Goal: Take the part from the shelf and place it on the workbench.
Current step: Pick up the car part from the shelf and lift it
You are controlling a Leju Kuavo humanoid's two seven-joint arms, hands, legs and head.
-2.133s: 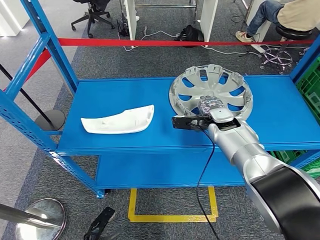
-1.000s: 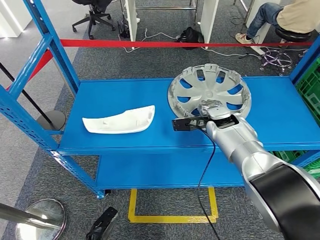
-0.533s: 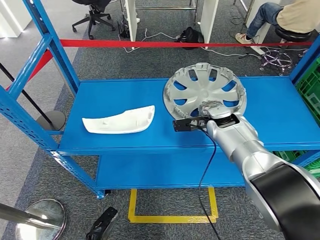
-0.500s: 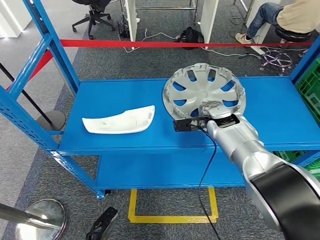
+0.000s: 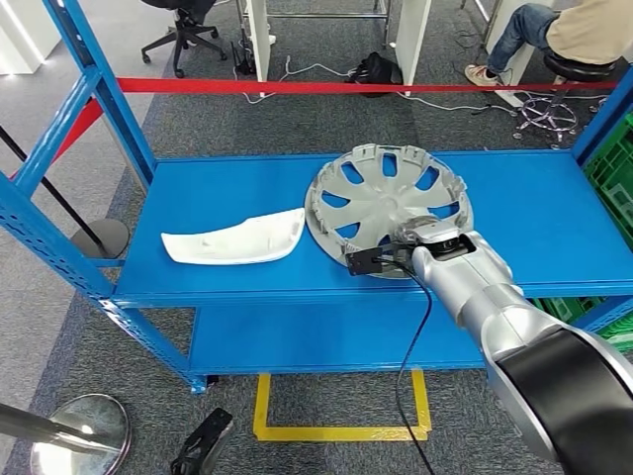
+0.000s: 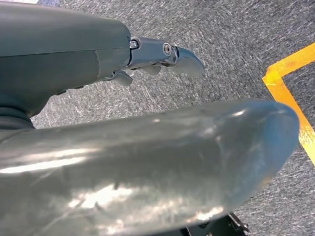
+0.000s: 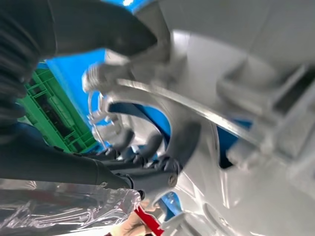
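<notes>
The right hand (image 5: 415,234) reaches over the front part of the blue metal shelf (image 5: 224,193) and grips the near rim of the round silver plastic wheel cover (image 5: 377,198), a disc with curved spokes and cut-out windows. In the right wrist view its dark fingers (image 7: 174,142) curl through one of the windows and are clamped on a spoke of the cover, with the thick thumb on the other side of the plastic. The cover lies on the shelf's upper deck, spreading away from the fingers toward the back of the shelf; whether its far edge rests on the deck or is raised off it I cannot tell. A black cable (image 5: 408,341) hangs from the wrist down past the shelf's front edge.

Off to the side of the fingers, beyond the cover's rim and very near it, lies a long white curved plastic trim piece (image 5: 235,238) flat on the same deck. On the other side of the fingers a green plastic crate (image 5: 616,163) stands at the shelf's end. Behind the shelf runs a red barrier tape (image 5: 336,86), and a seated person's leg (image 5: 518,30) shows beyond it.

The left hand (image 6: 163,53) hangs over grey carpet beside a yellow floor line (image 6: 290,98), its fingers loosely extended and holding nothing.
</notes>
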